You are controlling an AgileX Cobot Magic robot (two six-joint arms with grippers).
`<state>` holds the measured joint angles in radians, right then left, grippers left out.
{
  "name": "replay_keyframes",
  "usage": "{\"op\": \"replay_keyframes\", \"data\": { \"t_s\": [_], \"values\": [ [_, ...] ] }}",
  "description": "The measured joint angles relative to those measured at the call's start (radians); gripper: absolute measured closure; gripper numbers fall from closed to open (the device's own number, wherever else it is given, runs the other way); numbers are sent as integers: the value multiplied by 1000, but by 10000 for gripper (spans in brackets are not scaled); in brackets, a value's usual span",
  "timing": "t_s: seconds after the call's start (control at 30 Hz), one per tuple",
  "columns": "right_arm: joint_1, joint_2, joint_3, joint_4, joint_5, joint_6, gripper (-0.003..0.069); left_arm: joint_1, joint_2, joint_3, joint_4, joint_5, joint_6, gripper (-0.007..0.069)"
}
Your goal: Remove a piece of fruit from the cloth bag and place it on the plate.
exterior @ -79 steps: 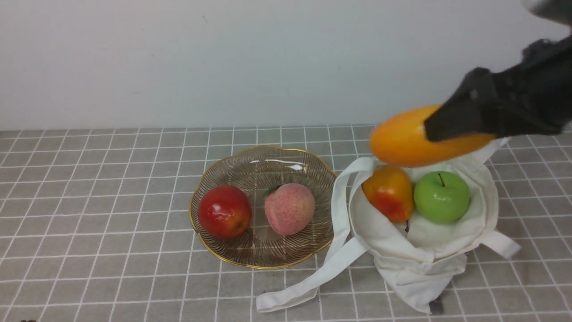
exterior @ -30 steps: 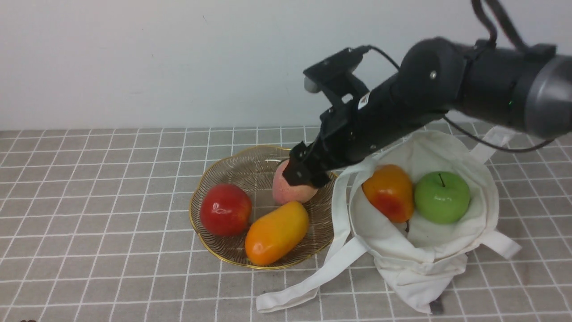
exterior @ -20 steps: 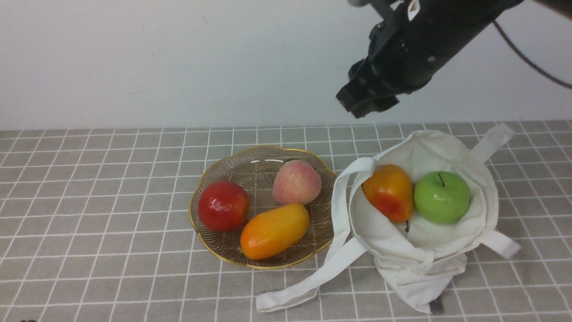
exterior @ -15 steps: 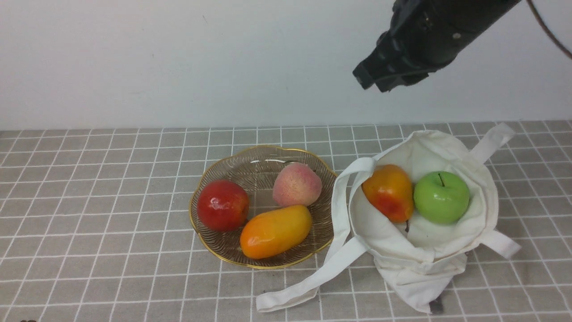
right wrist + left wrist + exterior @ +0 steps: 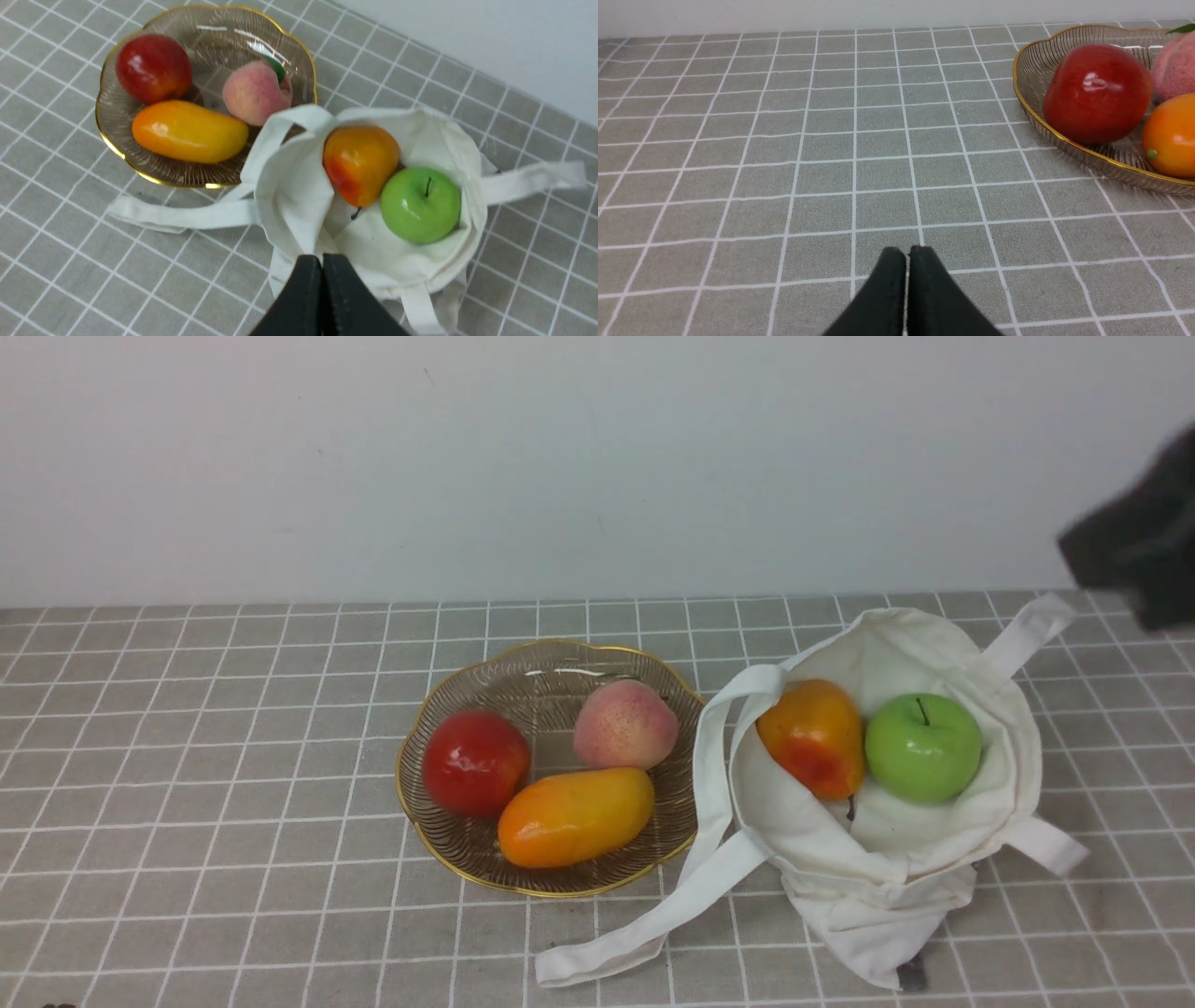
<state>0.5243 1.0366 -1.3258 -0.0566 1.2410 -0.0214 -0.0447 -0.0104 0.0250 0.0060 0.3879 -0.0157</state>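
The piece of fruit, an orange-yellow mango (image 5: 576, 817) (image 5: 189, 132), lies on the gold-rimmed glass plate (image 5: 439, 845) (image 5: 112, 140) beside a red apple (image 5: 475, 763) and a pink peach (image 5: 625, 723). To the plate's right, the off-white cloth bag (image 5: 887, 859) (image 5: 289, 186) lies open, holding an orange-red fruit (image 5: 814, 737) and a green apple (image 5: 922, 748). My right gripper (image 5: 322, 256) is shut and empty, high above the bag; a blur of it (image 5: 1134, 560) shows at the front view's right edge. The left gripper (image 5: 907, 250) is shut over bare cloth, left of the plate (image 5: 1064, 135).
A grey tablecloth with a white grid (image 5: 205, 784) covers the table, and a white wall (image 5: 467, 457) stands behind. The bag's long strap (image 5: 644, 924) trails over the cloth in front of the plate, and another strap (image 5: 1027, 630) lies at the back right.
My right gripper let the mango go onto the plate, shut, rose and drew back to the right. The mango settled against the apple and the peach shifted slightly.
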Motion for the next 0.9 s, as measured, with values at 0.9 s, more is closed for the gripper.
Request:
{"op": "replay_keyframes", "data": {
  "t_s": [0.9],
  "values": [
    [0,-946,1056,24,-863,74,674,0,0,0,0,0,0,633]
  ]
}}
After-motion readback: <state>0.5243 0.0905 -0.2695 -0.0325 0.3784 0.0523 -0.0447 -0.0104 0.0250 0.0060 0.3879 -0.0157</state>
